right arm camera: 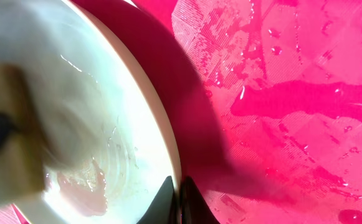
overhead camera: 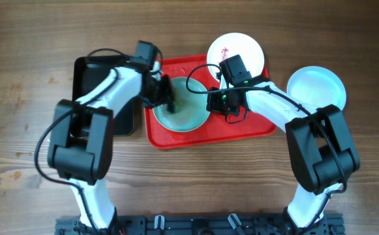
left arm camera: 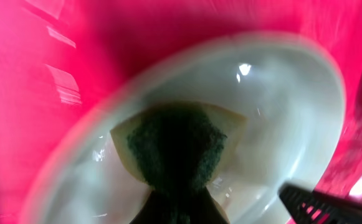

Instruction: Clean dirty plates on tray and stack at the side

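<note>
A pale mint-green plate [overhead camera: 190, 116] lies on the left half of the red tray [overhead camera: 254, 127]. My left gripper [overhead camera: 168, 103] is shut on a green and yellow sponge [left arm camera: 177, 146], which presses on the plate [left arm camera: 280, 112]. My right gripper [overhead camera: 212, 103] is shut on this plate's right rim [right arm camera: 179, 199]. A pinkish wet smear [right arm camera: 81, 186] lies inside the plate [right arm camera: 106, 93]. A white plate [overhead camera: 236, 53] with a dark red streak sits at the tray's back right corner. Another pale plate [overhead camera: 316, 88] rests on the table to the right of the tray.
A black tray [overhead camera: 91, 72] lies left of the red tray, mostly under my left arm. The red tray's floor [right arm camera: 293, 93] is wet with drops. Bare wooden table surrounds both trays.
</note>
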You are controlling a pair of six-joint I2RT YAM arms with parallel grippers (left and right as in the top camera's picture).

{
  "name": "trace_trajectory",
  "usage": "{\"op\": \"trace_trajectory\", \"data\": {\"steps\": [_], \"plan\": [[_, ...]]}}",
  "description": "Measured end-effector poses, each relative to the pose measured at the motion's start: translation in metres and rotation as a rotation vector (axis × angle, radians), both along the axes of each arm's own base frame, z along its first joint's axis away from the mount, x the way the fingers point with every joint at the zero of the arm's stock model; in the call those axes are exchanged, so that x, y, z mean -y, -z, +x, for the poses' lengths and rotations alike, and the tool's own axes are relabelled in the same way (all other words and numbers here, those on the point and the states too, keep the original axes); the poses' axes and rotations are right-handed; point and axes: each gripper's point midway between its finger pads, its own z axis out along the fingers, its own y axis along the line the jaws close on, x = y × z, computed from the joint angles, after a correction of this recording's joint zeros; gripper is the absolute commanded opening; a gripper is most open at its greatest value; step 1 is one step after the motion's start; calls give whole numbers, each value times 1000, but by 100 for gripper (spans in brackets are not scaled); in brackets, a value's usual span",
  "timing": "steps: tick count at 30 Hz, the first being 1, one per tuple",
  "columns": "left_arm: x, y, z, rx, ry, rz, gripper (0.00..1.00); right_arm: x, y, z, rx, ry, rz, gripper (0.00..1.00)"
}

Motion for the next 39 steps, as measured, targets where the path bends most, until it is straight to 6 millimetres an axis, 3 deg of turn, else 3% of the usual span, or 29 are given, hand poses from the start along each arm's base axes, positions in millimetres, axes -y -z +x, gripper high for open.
{"op": "trace_trajectory", "data": {"steps": [3,8,11,14,19,21,23,33,37,39], "plan": [[-16,-20,11,60,-43,18,4,0,0,0,0,0,0,4],[-19,-66,19,174,-51,14,4,0,0,1,5,0,2,5],[-20,-77,16,187,-49,14,4,-3,-2,7,29,0,11,16],[-23,-74,10,161,-49,33,4,-6,-5,16,73,-3,25,22],[-26,-72,9,159,-46,53,4,-5,-4,18,83,1,18,21],[-27,-72,9,158,-45,60,4,-5,0,18,74,1,14,17],[-28,-71,8,155,-45,66,4,-6,2,18,75,-3,20,4],[-32,-70,9,159,-48,87,4,-8,4,15,63,-22,33,4],[-34,-69,9,161,-51,99,4,-2,-4,14,81,-29,4,4],[-35,-69,9,160,-53,107,4,5,-21,17,125,-21,-29,4]]}}
